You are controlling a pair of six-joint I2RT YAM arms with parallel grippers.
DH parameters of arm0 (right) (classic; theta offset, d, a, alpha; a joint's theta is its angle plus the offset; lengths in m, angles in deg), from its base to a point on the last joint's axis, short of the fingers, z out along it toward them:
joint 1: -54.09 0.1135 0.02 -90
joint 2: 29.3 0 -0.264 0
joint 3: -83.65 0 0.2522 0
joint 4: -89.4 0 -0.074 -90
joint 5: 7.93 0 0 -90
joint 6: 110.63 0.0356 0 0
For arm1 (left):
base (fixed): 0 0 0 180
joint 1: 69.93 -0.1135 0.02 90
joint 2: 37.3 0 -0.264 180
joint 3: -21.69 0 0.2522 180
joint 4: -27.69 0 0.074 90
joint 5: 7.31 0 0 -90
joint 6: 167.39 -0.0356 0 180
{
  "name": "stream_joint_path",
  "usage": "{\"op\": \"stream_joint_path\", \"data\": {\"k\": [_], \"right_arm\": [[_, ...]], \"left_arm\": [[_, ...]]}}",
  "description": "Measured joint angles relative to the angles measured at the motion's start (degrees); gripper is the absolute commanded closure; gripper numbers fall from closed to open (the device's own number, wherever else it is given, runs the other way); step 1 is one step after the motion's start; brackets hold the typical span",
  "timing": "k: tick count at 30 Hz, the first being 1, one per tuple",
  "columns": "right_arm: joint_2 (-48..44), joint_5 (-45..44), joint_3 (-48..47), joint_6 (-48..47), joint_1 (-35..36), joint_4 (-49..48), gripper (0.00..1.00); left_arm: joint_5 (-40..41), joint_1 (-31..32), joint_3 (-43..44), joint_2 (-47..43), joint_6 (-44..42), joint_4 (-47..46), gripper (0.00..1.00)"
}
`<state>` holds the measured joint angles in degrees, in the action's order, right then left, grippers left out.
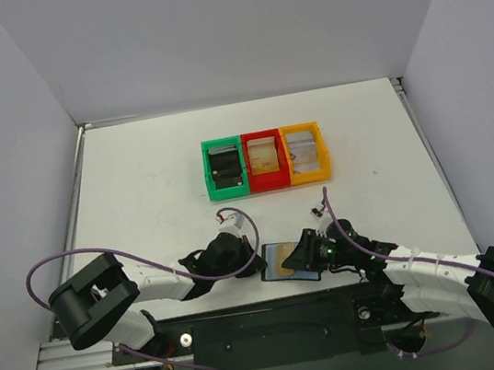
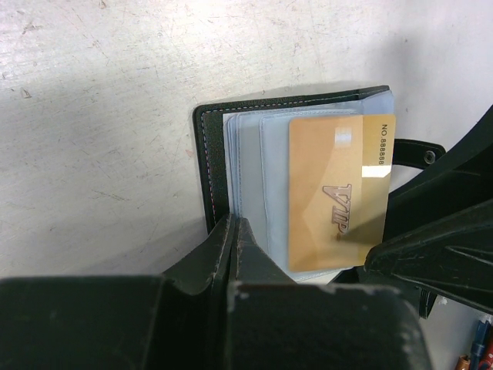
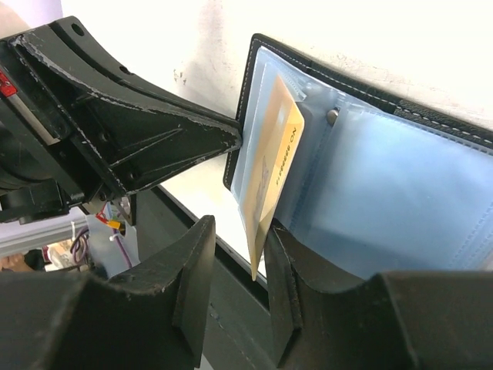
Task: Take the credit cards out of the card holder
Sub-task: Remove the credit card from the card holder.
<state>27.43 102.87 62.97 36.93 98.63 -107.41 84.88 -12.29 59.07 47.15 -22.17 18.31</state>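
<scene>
Card extraction under way: the holder (image 2: 206,166) lies open on the table (image 2: 100,116) between my two grippers, with a gold card (image 2: 339,193) standing partly out of its clear pocket (image 3: 400,200). My left gripper (image 2: 234,225), fingers pressed together, bears down with its tip on the holder's leather edge. My right gripper (image 3: 242,231) has its fingers apart with the card's free edge between them, closer to the finger on the pocket side and with a gap showing on the other. I judge the card light, stiff and glossy, so likely to slip; it is best pinched flat across both faces at that free edge and drawn straight along the pocket. The holder looks soft and light and would probably ride along if not pinned. Both arms lie low and stretched inward, wrists near the table, fingertips facing each other across the holder.
</scene>
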Motion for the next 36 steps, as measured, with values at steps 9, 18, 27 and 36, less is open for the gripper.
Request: {"op": "stream_joint_path", "data": {"k": [9,18,27,36], "right_arm": [[0.0,-0.63,0.07,-0.2,-0.37,0.96,0.83],[-1.9,-1.07,0.55,-0.2,-1.44,1.86,0.86],[-3.13,-1.27,0.85,-0.24,-1.81,2.71,0.94],[-1.97,-1.25,0.85,-0.37,-1.81,2.67,1.0]], "left_arm": [[0.02,0.0,0.0,-0.02,0.07,0.02,1.0],[0.07,0.0,0.0,-0.07,0.07,0.07,1.0],[0.07,0.0,0.0,-0.09,0.09,0.07,1.0],[0.07,0.0,0.0,-0.11,0.09,0.11,1.0]]}}
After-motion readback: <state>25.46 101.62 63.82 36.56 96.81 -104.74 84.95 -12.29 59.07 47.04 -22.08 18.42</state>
